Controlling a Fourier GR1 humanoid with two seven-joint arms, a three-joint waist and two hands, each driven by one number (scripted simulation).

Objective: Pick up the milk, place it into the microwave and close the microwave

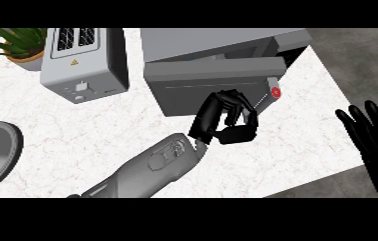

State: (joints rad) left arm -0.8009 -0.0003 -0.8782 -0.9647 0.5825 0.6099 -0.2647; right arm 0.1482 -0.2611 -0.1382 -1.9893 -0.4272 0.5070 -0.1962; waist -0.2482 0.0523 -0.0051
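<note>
I am looking down at my left hand (225, 116) working against the microwave door (210, 82) on the white marble bench (88, 130).

The bench is carrying everything, and the grey microwave (221, 47) is sitting at its far middle with the door lying partly swung, a red-marked handle (275, 91) showing at the door's right end. A silver toaster (81, 60) is standing to the left of it, with a potted plant (22, 45) beyond at the corner and a dark round rim (6, 145) peeking in at the left edge. My left hand is curling its fingers against the door's front edge, holding nothing that I can make out. My right hand (363, 135) is resting at the right edge, fingers straight and apart. I am not seeing the milk anywhere.
</note>
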